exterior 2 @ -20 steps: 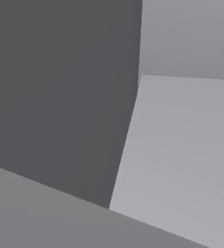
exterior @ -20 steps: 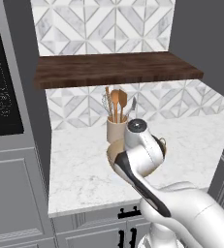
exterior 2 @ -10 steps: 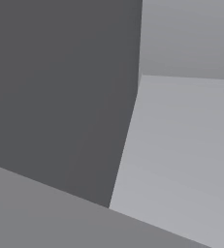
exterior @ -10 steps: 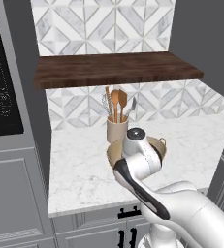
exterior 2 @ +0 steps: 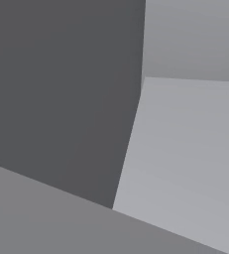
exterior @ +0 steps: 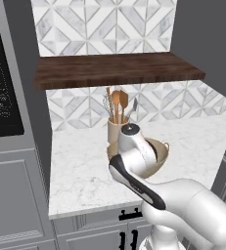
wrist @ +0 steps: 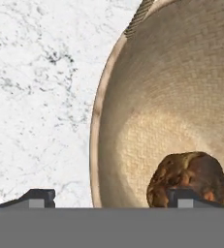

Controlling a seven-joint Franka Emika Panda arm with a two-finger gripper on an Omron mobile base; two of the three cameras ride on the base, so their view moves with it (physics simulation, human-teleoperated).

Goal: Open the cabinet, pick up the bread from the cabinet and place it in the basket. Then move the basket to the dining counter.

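Bread [wrist: 187, 175] inside basket [wrist: 181, 87]; loop handle at rim

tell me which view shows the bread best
The hand view: the bread lies on the basket floor, close up. In the left base view the arm hides the basket's inside. The right base view has plain grey surfaces.

White arm [exterior: 183, 205] bent forward and down, claw [wrist: 111, 199] open, fingertips well apart

backsplash [exterior: 100, 27] – grey-white geometric tiles | worktop [exterior: 80, 166] – white marble | base cabinets [exterior: 16, 195] – grey panelled
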